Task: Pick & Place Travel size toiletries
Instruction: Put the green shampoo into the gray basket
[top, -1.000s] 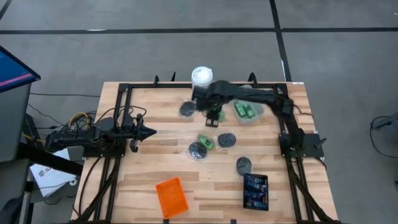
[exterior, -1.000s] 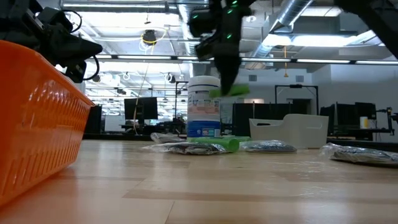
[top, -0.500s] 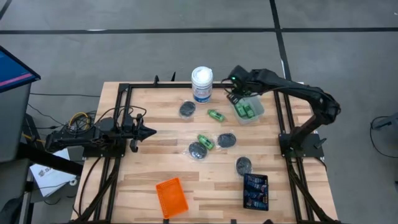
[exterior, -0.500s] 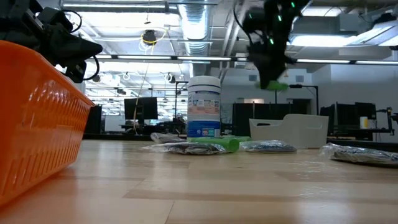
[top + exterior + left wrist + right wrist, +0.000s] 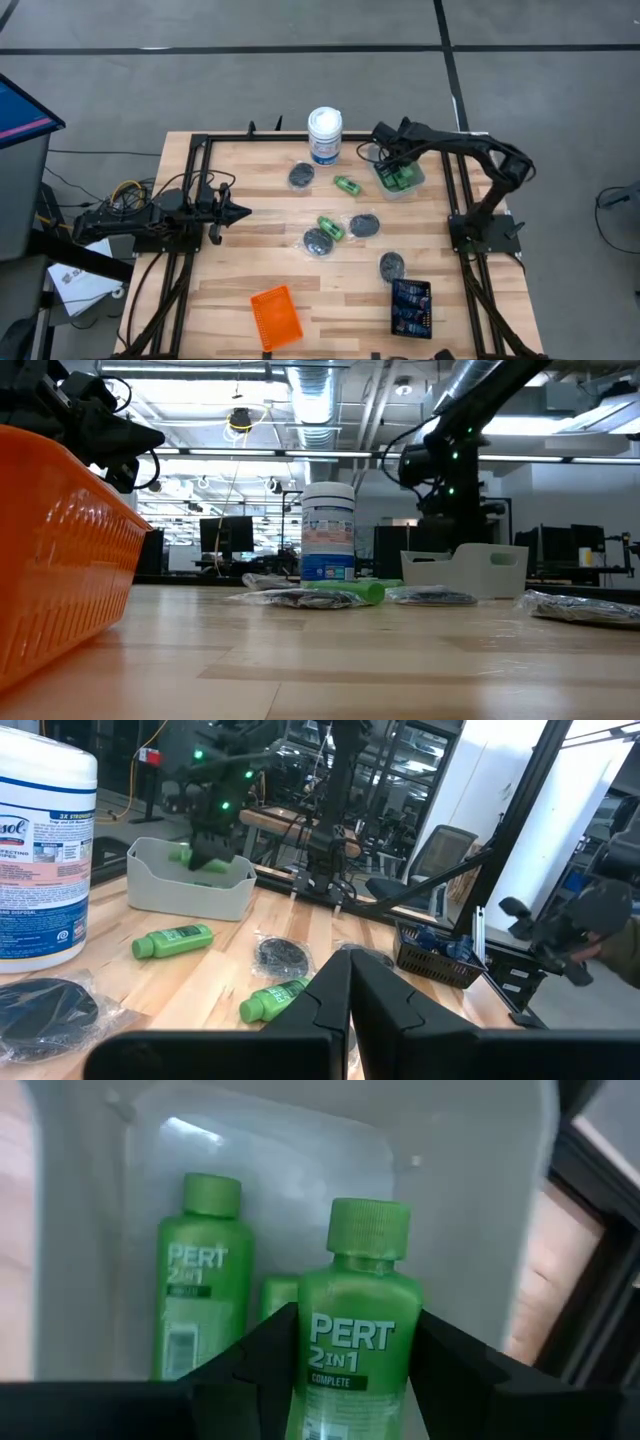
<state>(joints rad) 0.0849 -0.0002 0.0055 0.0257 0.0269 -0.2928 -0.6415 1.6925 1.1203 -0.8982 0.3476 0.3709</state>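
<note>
My right gripper is shut on a bright green bottle over the inside of the clear tray, where two more green bottles lie. In the low view the tray wall hides the gripper's tips. Two green bottles and several wrapped dark pucks lie flat on the table. Dark blue tubes fill a black tray. My left gripper waits shut at the table's left. My right gripper pinches the green bottle's body, at its label's upper part, between its two fingers. The fingers come steeply from above and lie across the bottle. Its cap points away, over the tray floor. Whether it rests on the bottles beneath, I cannot tell.
A tall white canister stands at the far edge, left of the clear tray. An orange tray sits near the front edge. Black frame rails border the table's sides.
My right gripper has carried the green bottle from beside the canister toward the table's right edge and down into the clear tray, rolling its wrist on the way. The bottle stays between the fingers. The other things have not moved.
</note>
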